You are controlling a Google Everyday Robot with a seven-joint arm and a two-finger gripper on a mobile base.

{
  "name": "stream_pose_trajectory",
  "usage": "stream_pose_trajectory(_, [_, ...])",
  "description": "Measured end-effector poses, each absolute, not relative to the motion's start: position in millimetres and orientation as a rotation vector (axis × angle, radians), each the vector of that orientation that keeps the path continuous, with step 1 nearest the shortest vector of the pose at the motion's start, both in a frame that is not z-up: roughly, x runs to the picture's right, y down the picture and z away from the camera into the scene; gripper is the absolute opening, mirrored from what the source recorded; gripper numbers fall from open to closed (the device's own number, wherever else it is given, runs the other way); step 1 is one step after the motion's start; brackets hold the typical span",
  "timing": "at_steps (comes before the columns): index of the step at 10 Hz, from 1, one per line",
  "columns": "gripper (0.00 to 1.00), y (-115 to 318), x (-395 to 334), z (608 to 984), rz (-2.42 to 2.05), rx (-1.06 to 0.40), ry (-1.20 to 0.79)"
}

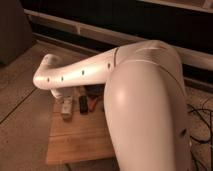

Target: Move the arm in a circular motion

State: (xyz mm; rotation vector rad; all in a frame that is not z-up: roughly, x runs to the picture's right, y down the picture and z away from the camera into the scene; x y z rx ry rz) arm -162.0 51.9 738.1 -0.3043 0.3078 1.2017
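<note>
The cream-white arm [145, 110] fills the right half of the camera view with its thick upper segment. A thinner segment with a row of small dark holes [80, 74] reaches left to a rounded joint [45, 75]. From that joint a short white part drops towards the table, and the gripper [58, 94] sits at its end, well above the table's far left corner. The arm hides most of it.
A low wooden table [75, 145] stands under the arm. On it lie a pale block [66, 108], a dark object [83, 104] and something orange-red [95, 103]. A light rail [90, 32] runs along the dark wall behind. Cables [200, 117] lie on the floor at right.
</note>
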Motion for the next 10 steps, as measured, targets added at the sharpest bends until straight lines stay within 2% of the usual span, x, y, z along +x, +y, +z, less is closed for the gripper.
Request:
stream_pose_trajectory(2, [0.65, 57.2, -101.5, 734.8, 1.273, -0.245, 0.421])
stream_pose_trajectory(5, [0.65, 40.0, -22.8, 748.0, 1.42, -0.207, 0.56])
stream_pose_trajectory(7, [0.65, 13.3, 11.2, 767.8, 1.499, -0.208, 0.586])
stream_pose_trajectory(10, [0.65, -48.4, 15.7, 788.7, 1.525, -0.176, 0.516])
